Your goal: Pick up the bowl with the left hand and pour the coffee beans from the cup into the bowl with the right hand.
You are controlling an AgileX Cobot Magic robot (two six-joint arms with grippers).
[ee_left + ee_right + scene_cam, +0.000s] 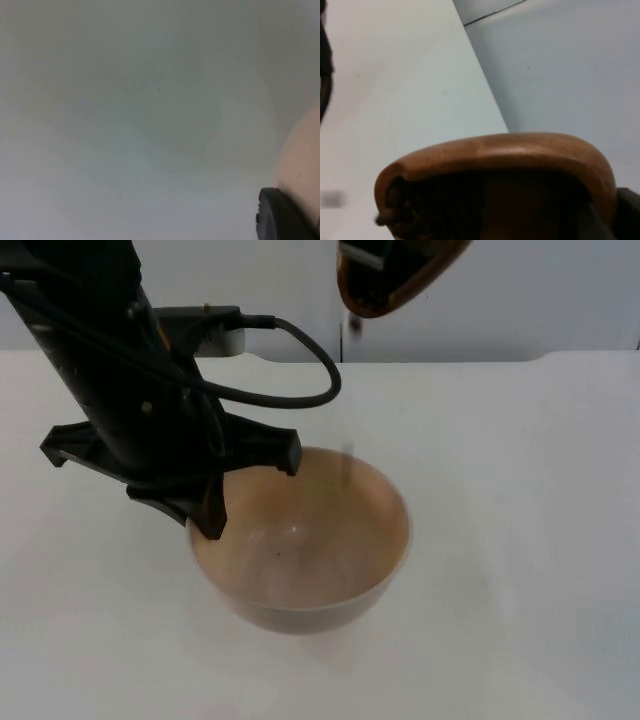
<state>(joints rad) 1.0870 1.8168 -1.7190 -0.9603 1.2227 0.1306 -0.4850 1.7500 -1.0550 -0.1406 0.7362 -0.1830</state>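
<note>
A tan bowl (330, 540) hangs at the middle of the table, blurred, with a soft shadow under it. My left gripper (222, 508) is shut on its left rim; the bowl's pale wall (302, 160) shows beside one black fingertip (280, 215). The brown wooden cup (385, 285) is high above the bowl's far side, tipped with its mouth down, and my right gripper (400, 252) is shut on it. Dark coffee beans (415, 210) crowd the tipped cup's (520, 150) lip. A faint dark streak (347, 462) falls toward the bowl.
The white table (520, 490) spreads on all sides of the bowl. The grey partition wall (540, 290) closes it off at the back. The left arm's black cable (310, 360) loops over the table behind the bowl.
</note>
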